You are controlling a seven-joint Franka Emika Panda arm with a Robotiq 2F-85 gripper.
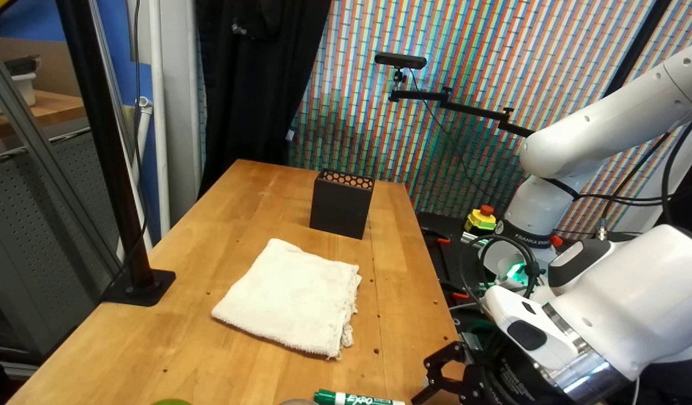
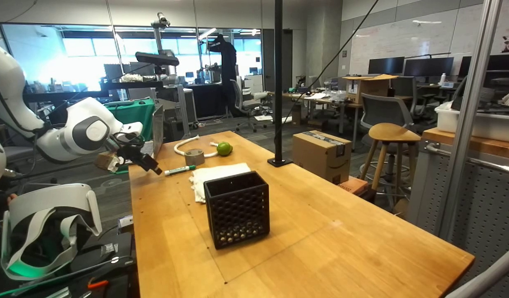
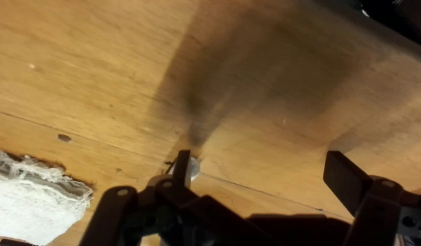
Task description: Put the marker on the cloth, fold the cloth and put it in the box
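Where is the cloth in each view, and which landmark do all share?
In an exterior view: the cloth, below and left of centre.
In an exterior view: cloth left of centre, partly behind the box.
Wrist view: cloth lower left, partly cut off.
Shared landmark: the gripper.

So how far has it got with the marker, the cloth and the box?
Nothing looks done: the marker lies on the table, off the cloth, though the cloth's edge looks layered. In hand: nothing held; the open gripper is near the marker, probably to pick it up. Left: marker onto the cloth, the fold, then cloth into the box, which stands apart.
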